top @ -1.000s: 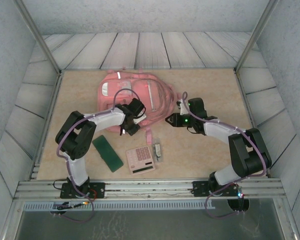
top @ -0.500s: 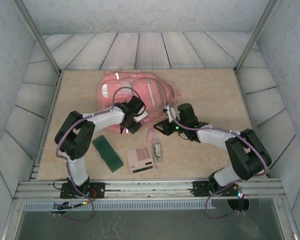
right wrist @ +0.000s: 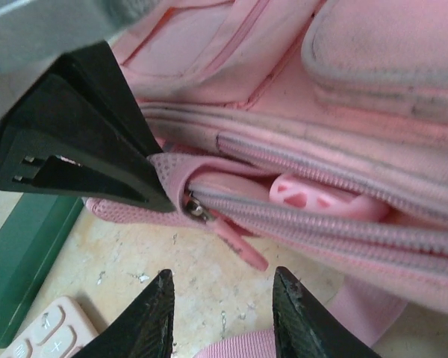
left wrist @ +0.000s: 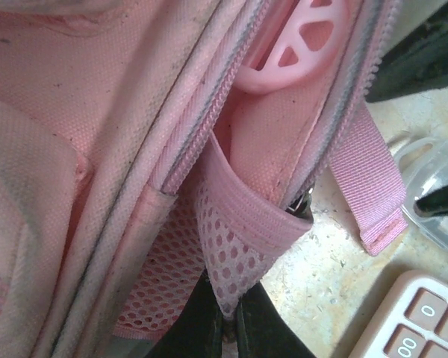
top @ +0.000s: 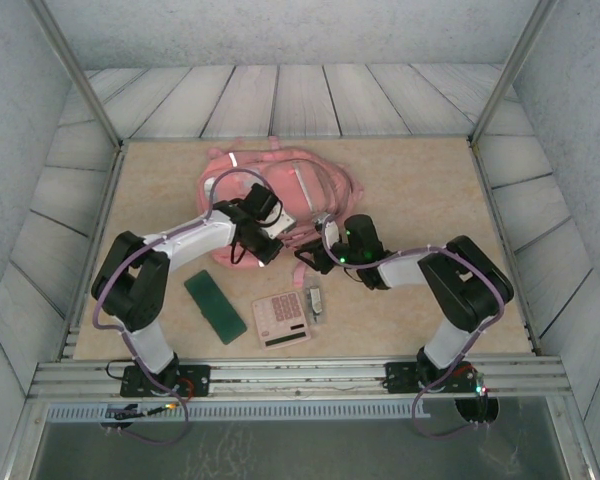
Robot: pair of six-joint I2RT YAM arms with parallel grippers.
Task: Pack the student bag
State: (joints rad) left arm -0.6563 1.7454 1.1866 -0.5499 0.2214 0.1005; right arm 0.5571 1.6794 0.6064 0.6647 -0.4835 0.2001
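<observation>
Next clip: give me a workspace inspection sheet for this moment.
Surface: beige table, lightly flecked.
Job's things: student bag lying flat, front zip partly open, pink round piece inside.
Clutter: green case, pink calculator, small clear item in front of the bag.
Grippers: left gripper shut on the bag's mesh edge; right gripper open, beside the zip pull.
Cables: purple cables along both arms.
Surroundings: grey plank walls, metal rail at the near edge.

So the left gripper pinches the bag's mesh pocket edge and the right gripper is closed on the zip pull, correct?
Not quite: the left gripper does pinch the student bag's mesh pocket edge, but the right gripper is open, the zip pull untouched, as the right wrist view shows.
</observation>
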